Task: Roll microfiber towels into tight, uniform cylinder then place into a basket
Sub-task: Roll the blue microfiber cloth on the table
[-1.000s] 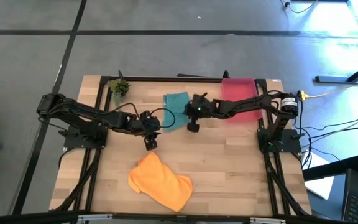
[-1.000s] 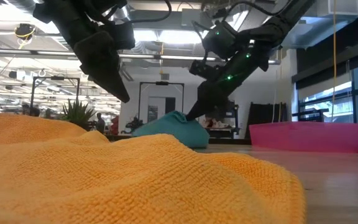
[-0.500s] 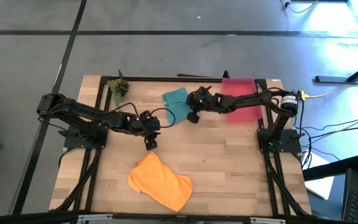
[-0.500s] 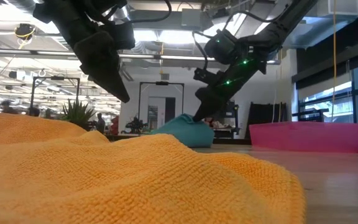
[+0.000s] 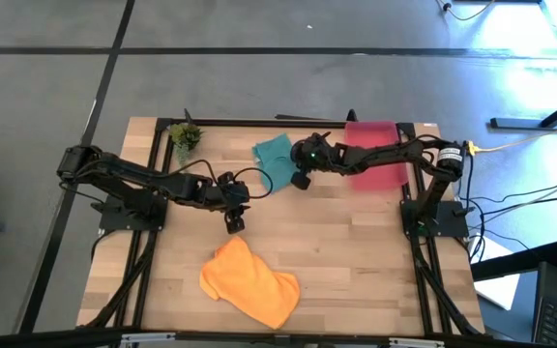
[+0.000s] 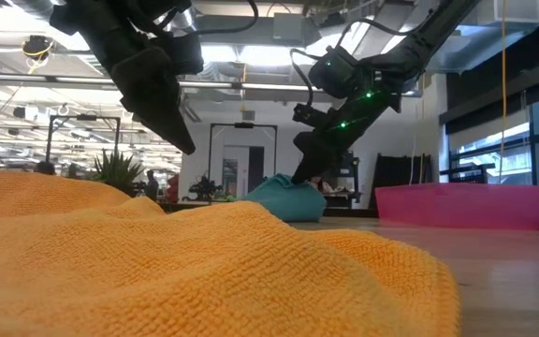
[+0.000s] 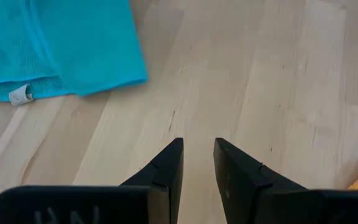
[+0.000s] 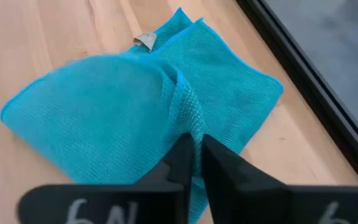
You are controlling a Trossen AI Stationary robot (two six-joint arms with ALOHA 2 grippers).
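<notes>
Right pincer pinching teal towel fold; left pincer slightly apart, empty.

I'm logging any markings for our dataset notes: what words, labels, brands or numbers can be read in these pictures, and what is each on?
Pale raised characters on the left tool body: cut off by the picture's edge, unreadable.
Similar characters on the right tool body: cut off, unreadable.
Small white tag on the teal towel: no print can be made out.
Orange towel, pink basket, table: no text visible.
</notes>
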